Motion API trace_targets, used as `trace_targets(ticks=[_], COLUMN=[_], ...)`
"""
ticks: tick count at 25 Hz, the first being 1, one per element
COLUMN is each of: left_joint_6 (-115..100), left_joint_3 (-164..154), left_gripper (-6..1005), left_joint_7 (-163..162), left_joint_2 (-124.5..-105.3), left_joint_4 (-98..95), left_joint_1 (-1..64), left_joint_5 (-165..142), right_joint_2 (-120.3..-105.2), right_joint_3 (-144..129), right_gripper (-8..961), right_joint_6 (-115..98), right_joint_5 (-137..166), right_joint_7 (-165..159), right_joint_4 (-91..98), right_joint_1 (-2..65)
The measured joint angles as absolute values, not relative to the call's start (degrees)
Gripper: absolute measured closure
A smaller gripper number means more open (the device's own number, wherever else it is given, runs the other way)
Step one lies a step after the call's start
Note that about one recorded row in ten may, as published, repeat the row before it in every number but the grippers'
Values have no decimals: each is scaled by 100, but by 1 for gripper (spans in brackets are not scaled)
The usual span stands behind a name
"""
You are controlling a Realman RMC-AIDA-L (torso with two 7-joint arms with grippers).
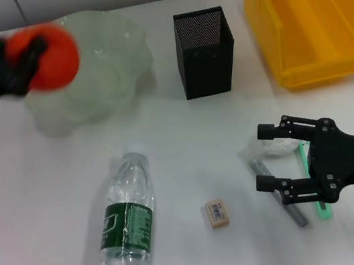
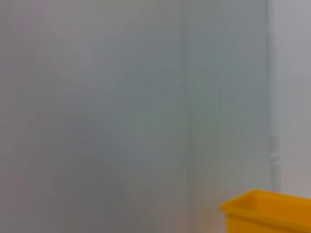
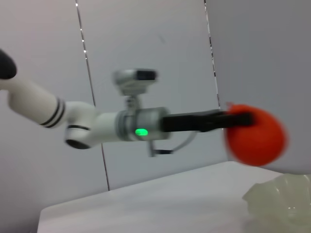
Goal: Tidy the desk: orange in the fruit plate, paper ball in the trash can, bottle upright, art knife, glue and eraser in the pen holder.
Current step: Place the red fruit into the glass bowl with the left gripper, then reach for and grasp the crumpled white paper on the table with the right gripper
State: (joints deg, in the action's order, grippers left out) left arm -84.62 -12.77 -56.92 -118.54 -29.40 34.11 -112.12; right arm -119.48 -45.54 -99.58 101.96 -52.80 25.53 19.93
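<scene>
Gripping the orange [image 1: 43, 57] in its closed jaws, the left gripper [image 1: 23, 59] held the fruit in the air over the near left rim of the fruit plate [image 1: 111, 62], at the far left of the table [image 1: 35, 217]. The right wrist view showed the same thing from the side: the orange [image 3: 254, 134] was clamped at the end of the left arm, above the wavy edge of the fruit plate [image 3: 279, 201].

The right gripper [image 1: 277, 156] hovered low over the near right part of the table with its jaws spread open. Between and just under those jaws lay the grey glue [image 1: 285, 201], with the mint-green art knife [image 1: 317, 207] beside it on the right and the white paper ball [image 1: 276, 148] just beyond, all partly hidden by the gripper.

The bottle [image 1: 126, 217] lay on its side in the near middle-left, cap pointing away from the robot. The eraser [image 1: 217, 211] sat to its right, apart from the bottle and the glue. The pen holder [image 1: 205, 51] stood upright at the far centre, and the trash can [image 1: 303, 13] was to its right, at the far right.
</scene>
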Motion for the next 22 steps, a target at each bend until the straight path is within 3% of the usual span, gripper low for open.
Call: trace_targets(ticks=[5,10,12,13,16,22], left_joint_6=[-6656,-6583,-6583,-7073,-7640,-9829], left_joint_3=[-1272,-1295,-1295,-1306,-1429,-2160], left_gripper=[783,717,552,469,399,258], left_joint_7=[-5628,-5523,-5523,-5545,-5728,-5847], left_joint_2=[-11872,-11872,-11872,-11851,-11842,-11840], left_joint_4=[-2247,-2130,-2130,-2264,-2553,-3261], left_joint_1=[4110,4162,4162,3988,3764,2713], left_joint_5=[-10982,-10869,-10869,-10824,-10823,-10764], right_joint_2=[-11941,-11939,-11937,-11932,-11931,-11955], right_joint_3=[-4546,-4534,-4505,-4477,-4474,-4868], right_gripper=[118,117,116,116,117,121], right_joint_6=[-9963,-9974,-10024,-10140,-10274,-10328], right_joint_5=[10188,10186,10185,10186,10187,10499], right_joint_7=[-5378,-5640,-5810,-6053,-6455,-9566], right_joint_4=[2561,2634,2767,3001,3418,6330], right_joint_1=[1972,1969,1969,1968,1967,2066])
